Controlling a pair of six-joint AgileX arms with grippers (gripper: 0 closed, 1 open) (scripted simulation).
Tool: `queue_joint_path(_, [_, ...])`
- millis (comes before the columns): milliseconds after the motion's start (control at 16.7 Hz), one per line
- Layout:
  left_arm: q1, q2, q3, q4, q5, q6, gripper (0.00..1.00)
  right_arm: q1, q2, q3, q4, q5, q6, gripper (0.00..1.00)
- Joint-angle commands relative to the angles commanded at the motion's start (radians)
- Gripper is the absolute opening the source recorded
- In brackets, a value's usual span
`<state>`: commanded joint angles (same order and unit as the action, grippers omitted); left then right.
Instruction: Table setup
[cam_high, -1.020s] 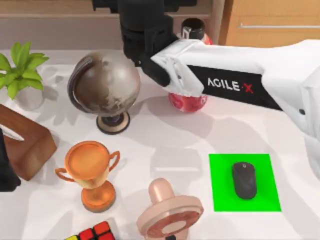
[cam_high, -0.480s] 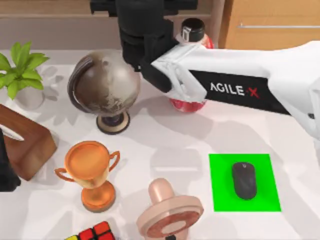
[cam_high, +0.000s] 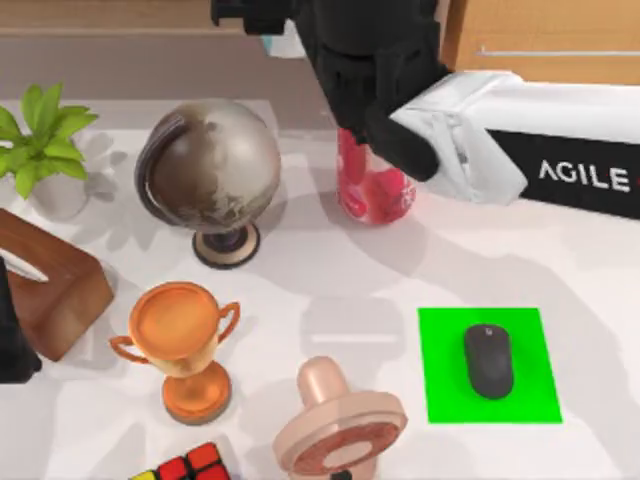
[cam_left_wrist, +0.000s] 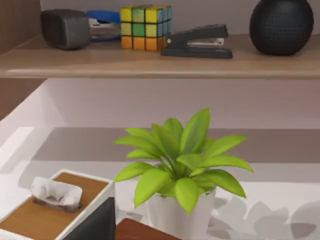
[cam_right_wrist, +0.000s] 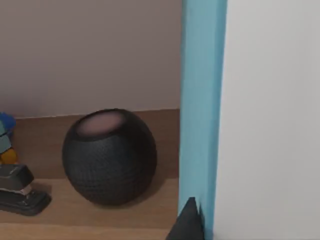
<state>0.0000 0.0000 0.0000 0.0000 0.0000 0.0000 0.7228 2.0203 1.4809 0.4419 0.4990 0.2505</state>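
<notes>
reaching over the red bottle (cam_high: 372, 188), right arm (cam_high: 520, 165) outstretched.

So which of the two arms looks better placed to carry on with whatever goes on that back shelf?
Probably the right. Its arm reaches across the table to the back, above the red bottle, and its wrist camera looks straight at the shelf beside the dark round speaker. The left arm sits at the table's left edge.

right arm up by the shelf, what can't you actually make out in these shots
- Right gripper: in the top view its fingers are hidden under the black wrist.
- Red bottle: top covered by the right arm, top view.
- Rubik's cube: cut off by the bottom edge, top view.
- Blue-edged white panel: what it is can't be told, right wrist view.
</notes>
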Motion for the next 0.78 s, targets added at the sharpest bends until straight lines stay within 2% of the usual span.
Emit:
queue_joint_path(420, [0.0,0.0,0.0,0.0,0.0,0.0,1.0,-0.108,-0.402,-0.376,-0.103,-0.426,0.388,0.0])
queue_joint_path(780, [0.0,0.0,0.0,0.0,0.0,0.0,1.0,-0.326,-0.68,-0.612,-0.114,-0.746,0.723,0.0])
